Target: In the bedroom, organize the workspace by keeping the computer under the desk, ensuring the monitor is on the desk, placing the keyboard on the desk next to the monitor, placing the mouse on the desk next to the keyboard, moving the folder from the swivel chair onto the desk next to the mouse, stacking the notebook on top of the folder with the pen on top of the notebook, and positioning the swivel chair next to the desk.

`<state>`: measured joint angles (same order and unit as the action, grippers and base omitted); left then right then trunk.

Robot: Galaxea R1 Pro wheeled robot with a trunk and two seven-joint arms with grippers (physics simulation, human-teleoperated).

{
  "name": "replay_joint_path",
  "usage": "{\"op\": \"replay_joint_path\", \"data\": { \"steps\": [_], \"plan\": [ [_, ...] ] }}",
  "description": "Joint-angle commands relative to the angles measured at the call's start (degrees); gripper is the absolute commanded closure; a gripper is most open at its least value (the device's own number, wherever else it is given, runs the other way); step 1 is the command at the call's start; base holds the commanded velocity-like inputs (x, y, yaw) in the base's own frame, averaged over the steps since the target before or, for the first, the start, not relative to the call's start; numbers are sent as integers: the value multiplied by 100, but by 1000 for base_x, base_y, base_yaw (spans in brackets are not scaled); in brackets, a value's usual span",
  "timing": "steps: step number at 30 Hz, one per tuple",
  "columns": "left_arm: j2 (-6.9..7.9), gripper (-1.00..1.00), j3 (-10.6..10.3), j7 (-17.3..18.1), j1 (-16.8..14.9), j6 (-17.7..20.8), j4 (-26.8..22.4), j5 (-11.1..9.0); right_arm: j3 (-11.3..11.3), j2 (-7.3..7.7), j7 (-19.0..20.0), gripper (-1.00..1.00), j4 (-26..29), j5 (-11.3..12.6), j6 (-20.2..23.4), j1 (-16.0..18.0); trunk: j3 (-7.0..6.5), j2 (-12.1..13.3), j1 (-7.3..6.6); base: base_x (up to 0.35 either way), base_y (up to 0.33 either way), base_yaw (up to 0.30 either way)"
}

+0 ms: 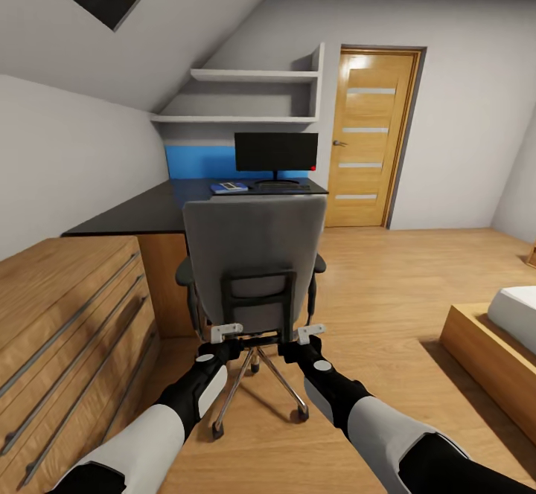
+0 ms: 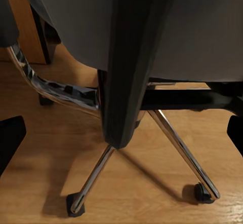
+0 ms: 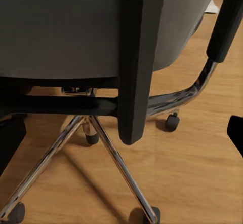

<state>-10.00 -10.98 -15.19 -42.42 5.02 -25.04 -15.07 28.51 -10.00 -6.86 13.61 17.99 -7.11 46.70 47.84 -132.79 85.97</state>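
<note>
Step in hand, as judged: pushing the chair (image 1: 253, 256) to the desk (image 1: 149, 215). Both claws sit at the lower edge of the backrest, left claw (image 1: 225, 332) and right claw (image 1: 311, 332). Each has its fingers apart, and whether they touch the chair cannot be told. Recommend an even, level push to stop it swivelling. The chair stands just short of the desk. Monitor (image 1: 275, 152), keyboard (image 1: 281, 187) and folder (image 1: 228, 187) lie on the desk. No containers noted.

Desk (image 1: 141, 215) top and floor (image 1: 387, 278).
We see the monitor (image 1: 275, 152), keyboard (image 1: 283, 187) and folder (image 1: 228, 187) along the desk's back edge; swivel chair (image 1: 253, 256) on the floor.
</note>
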Motion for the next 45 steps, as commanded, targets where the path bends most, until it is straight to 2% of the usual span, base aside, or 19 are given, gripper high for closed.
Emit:
{"op": "replay_joint_path", "data": {
  "steps": [1, 19, 45],
  "plan": [
    [0, -100, -22, -42, -1, 27, -9, -22, 49, 0, -25, -100, -7, 50, -25, 6, 6, -3, -1, 18, 8, 0],
    [0, -100, -12, -19, -3, 19, -310, -30, 33, 0, -9, -100, 1, 30, -27, 6, 6, -3, -1, 3, 1, 0],
    [0, -100, -15, -36, -2, 26, -378, -31, 30, 0, -16, -100, 8, 29, -35, 6, 473, -1045, 570, 0, 0, 0]
  ]
}}
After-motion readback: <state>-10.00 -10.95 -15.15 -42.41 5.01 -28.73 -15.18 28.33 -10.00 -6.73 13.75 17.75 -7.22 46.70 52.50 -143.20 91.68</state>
